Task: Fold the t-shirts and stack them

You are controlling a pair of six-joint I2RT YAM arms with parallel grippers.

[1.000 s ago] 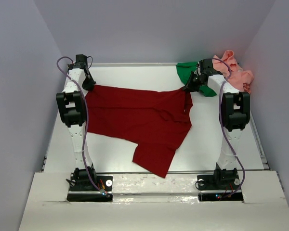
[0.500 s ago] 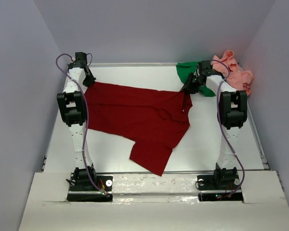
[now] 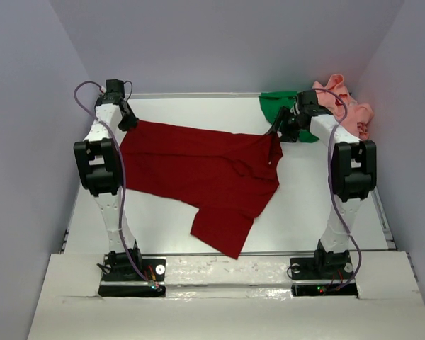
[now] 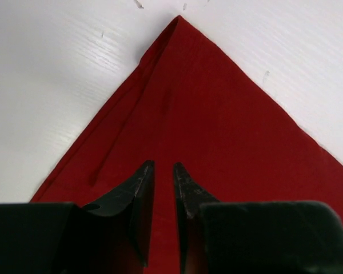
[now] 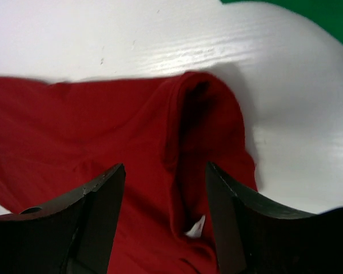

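The dark red t-shirt [image 3: 205, 173] lies spread across the middle of the table, one part trailing toward the front edge. My left gripper [image 3: 129, 122] hovers over its far left corner [image 4: 183, 85], which lies flat; the jaws stand a narrow gap apart with nothing pinched [image 4: 163, 166]. My right gripper [image 3: 278, 131] is over the shirt's far right corner, jaws wide open [image 5: 164, 166] above a raised fold [image 5: 206, 114] with a white tag [image 5: 195, 227]. The green t-shirt [image 3: 276, 106] and the salmon pink t-shirt [image 3: 347, 106] lie bunched at the back right.
The white table [image 3: 319, 205] is walled in on the left, back and right. The green cloth [image 5: 308, 14] lies just beyond the right gripper. Both arm bases stand at the near edge.
Both grippers have opened and let go of the red shirt's far corners, which now rest on the table. Both arms have shifted slightly outward.
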